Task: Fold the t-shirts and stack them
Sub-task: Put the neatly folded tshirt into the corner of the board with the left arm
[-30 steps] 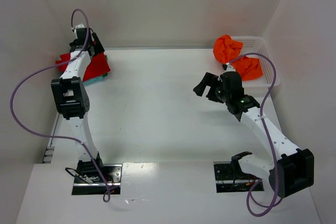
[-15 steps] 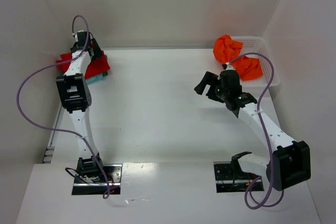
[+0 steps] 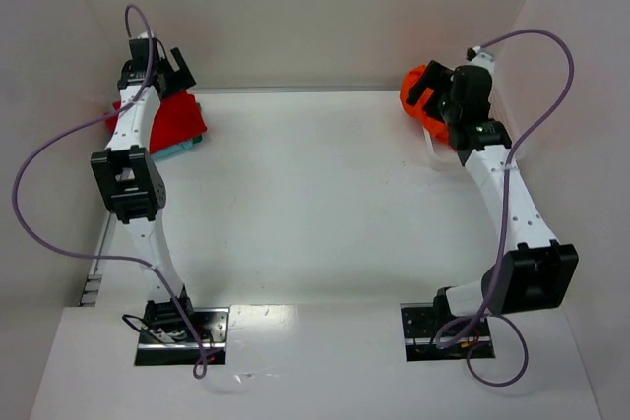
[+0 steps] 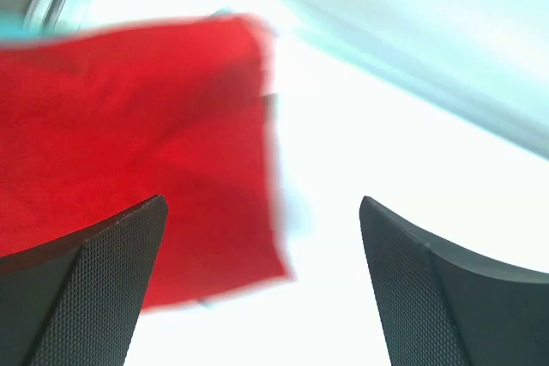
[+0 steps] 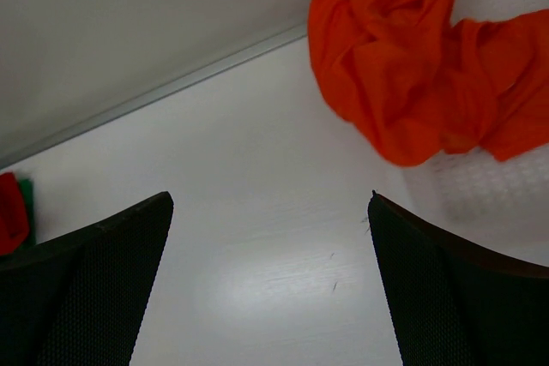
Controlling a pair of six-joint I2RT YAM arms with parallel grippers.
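Since a second ago the right arm (image 3: 504,189) is no longer hanging over the middle of the table (image 3: 315,204) but is reaching into the far right corner, and the left arm (image 3: 136,140) is carrying its wrist higher, nearer the far wall. The white mesh basket (image 5: 485,186) is sitting in that right corner and holding the orange t-shirt (image 5: 403,66), which is lying crumpled, partly on the mesh and partly bulging over the rim toward the table. The right fingers (image 5: 86,289) are hovering spread wide just beside it, gripping nothing. In the far left corner the red t-shirt (image 4: 129,143) is lying flat on the teal t-shirt (image 3: 179,149), whose edge is peeking out beneath; the pile is sitting close to the left wall. The left fingers (image 4: 90,297) are hanging wide apart above the red cloth's edge, pinching nothing, in a blurred view. A broad stretch of table is lying open between pile and basket
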